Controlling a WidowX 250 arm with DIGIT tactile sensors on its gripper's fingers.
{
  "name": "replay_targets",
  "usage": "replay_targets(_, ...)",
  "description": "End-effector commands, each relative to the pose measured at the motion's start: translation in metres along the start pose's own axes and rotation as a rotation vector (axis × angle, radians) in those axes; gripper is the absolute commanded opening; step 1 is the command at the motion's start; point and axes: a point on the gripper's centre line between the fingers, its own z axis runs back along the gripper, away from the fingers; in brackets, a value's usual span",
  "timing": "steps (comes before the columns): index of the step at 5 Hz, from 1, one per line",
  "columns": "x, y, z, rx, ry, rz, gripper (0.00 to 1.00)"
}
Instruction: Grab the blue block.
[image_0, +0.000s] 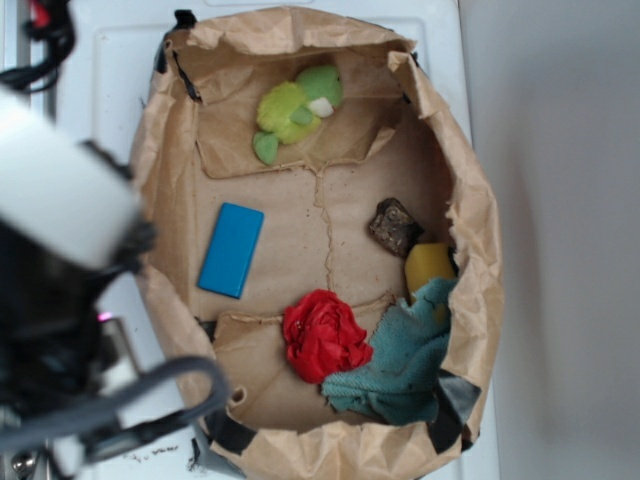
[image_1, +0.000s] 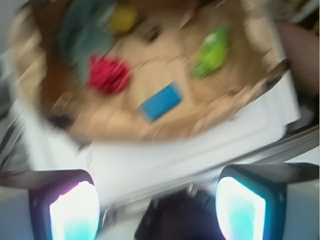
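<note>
The hand (image_1: 157, 207) hangs well outside the paper bag (image_0: 480, 300), its two fingers (image_1: 65, 210) spread wide with nothing between them, which looks like readiness for a reach not yet begun. The blue block (image_0: 231, 250) lies flat on the bag's floor near the left wall, apart from everything else, so a grip from above seems unobstructed. Around it in the bag: a green plush toy (image_0: 295, 108) at the far end, a red cloth ball (image_0: 323, 335) touching a teal towel (image_0: 405, 360), a yellow object (image_0: 428, 265) and a dark lump (image_0: 394, 226)
</note>
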Motion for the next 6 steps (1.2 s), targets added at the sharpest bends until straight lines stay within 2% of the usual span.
replay_targets(1, 0.068, 0.008, -0.05, 0.018, -0.118, 0.187, 1.0)
replay_targets(2, 0.087, 0.016, -0.072, -0.036, -0.114, 0.286, 1.0)
replay_targets(4, 0.067, 0.044, -0.1, -0.031, -0.088, 0.316, 1.0)
replay_targets(6, 0.067, 0.044, -0.1, -0.031, -0.088, 0.316, 1.0)
